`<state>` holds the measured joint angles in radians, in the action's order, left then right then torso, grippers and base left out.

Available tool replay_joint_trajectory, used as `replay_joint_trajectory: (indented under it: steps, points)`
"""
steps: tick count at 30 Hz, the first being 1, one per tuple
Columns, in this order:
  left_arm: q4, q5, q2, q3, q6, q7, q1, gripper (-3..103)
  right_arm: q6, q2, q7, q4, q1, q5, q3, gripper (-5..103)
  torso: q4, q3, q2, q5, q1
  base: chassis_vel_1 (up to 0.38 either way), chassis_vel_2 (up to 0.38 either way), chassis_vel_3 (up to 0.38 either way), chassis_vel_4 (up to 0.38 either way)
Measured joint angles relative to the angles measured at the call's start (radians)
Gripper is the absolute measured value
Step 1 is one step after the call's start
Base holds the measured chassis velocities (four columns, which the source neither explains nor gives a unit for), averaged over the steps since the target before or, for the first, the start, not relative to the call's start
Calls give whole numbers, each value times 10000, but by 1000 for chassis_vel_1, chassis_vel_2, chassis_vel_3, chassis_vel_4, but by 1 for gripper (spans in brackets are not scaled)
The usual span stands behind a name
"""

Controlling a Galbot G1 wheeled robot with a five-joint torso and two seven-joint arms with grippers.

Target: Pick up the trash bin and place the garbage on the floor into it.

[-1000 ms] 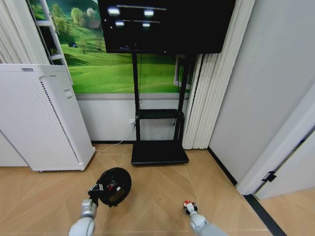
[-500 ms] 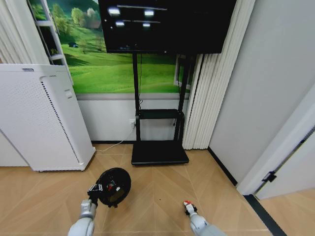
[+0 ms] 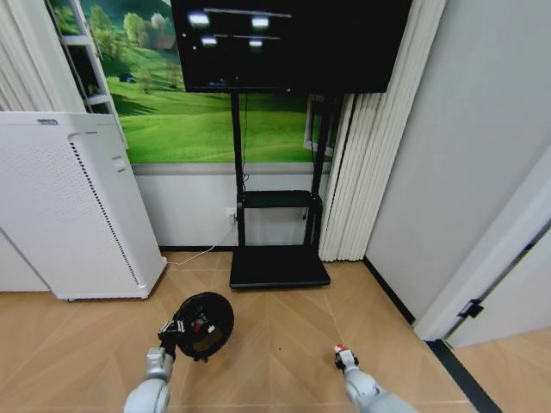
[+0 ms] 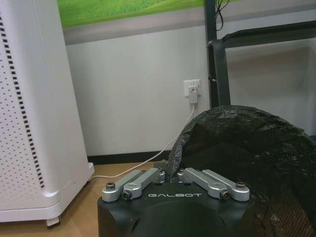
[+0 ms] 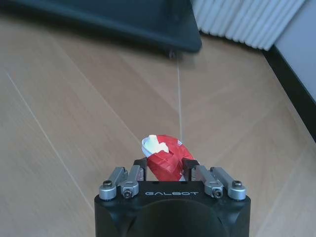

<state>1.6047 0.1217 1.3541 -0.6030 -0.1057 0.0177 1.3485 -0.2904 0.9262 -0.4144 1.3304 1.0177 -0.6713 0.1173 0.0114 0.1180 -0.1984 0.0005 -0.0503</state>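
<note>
Holding the trash bin [image 3: 205,324] by its rim, my left gripper [image 3: 172,329] sits low at about seven o'clock in the head view, jaws clamped together on the thick black edge. The bin is tipped so its mouth faces up toward my head camera, and something small and red-and-white lies inside it. From the left wrist, the bin [image 4: 247,163] rises just past my left gripper [image 4: 174,174], its dark mesh wall curving away from the pinched rim; the jaws meet right where that rim begins.

My right gripper [image 3: 345,355] is low at about five o'clock in the head view, well apart from the bin, with bare wooden floor [image 3: 275,344] between the two. Its jaws are clamped on the garbage [image 3: 343,351], a red-and-white wad. In the right wrist view the wad [image 5: 164,157] sits squarely between the jaws of my right gripper [image 5: 166,170], one pad on each side of it, its white end poking out beyond the tips above the floor [image 5: 74,113].

Beyond the bin, at about twelve o'clock, the black base of the TV stand [image 3: 278,267] rests on the floor against the wall. The tall white perforated appliance [image 3: 69,206] stands at about ten o'clock, and from the left wrist it [image 4: 27,108] is beside the bin, apart from it.
</note>
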Motion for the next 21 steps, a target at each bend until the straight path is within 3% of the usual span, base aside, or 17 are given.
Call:
replay_joint_trajectory:
  steps: [1, 3, 6, 7, 8, 10, 13, 14, 15, 17, 18, 21]
  points:
    - [0, 0, 0, 0, 0, 0, 0, 4, 0, 0, 0, 0, 0, 0, 0, 37, 0, 0, 0, 0, 0, 0, 0, 0, 0]
    - [74, -98, 76, 236, -7, 29, -61, 4, -100, -915, -71, 2254, 711, -691, -456, 37, 5, 0, 0, -5, 0, 0, 0, 0, 0]
    - [98, -132, 109, 327, -7, 30, -87, 4, -103, -1248, -99, 3097, 1003, -899, -675, 37, 4, -1, 0, -3, 0, 0, 0, 0, 0]
    - [141, -188, 169, 410, -11, 32, -106, 4, -99, -1658, -138, 4169, 1354, -1107, -924, 37, 11, -2, -1, -11, 1, 0, 0, 0, 0]
    - [201, -318, 290, 408, -34, 32, -38, 4, -12, -2026, -124, 5175, 1526, -1157, -1018, 37, 7, -1, -1, -6, 1, 0, 0, 0, 0]
    - [223, -365, 341, 400, -38, 39, -19, 4, 103, -2134, -54, 5482, 1580, -1101, -1039, 36, 0, -1, -1, -5, 1, 0, 0, 0, 0]
    - [298, -426, 475, 475, -39, 124, -45, 4, 851, -2317, 433, 6258, 1899, -667, -1077, 36, -4, -1, -1, -7, 1, 0, 0, 0, 0]
    - [420, -441, 611, 647, 11, 146, -81, 4, 1677, -2329, 1204, 6906, 2116, -77, -1039, 36, 6, -2, -1, -3, 1, 0, 0, 0, 0]
    - [420, -441, 611, 647, 11, 146, -81, 4, 1677, -2329, 1204, 6906, 2116, -77, -1039, 36, 6, -2, -1, -3, 1, 0, 0, 0, 0]
    - [515, -502, 737, 805, 56, 187, -73, 4, 2506, -2151, 1954, 7204, 2085, 508, -820, 36, 7, -2, -1, -5, 1, 0, 0, 0, 0]
    - [515, -502, 737, 805, 56, 187, -73, 4, 2506, -2151, 1954, 7204, 2085, 508, -820, 36, 7, -2, -1, -5, 1, 0, 0, 0, 0]
    - [581, -567, 795, 943, 95, 228, -84, 4, 3390, -1892, 2793, 7053, 1892, 1171, -585, 36, 2, -2, -1, -7, 1, 0, 0, 0, 0]
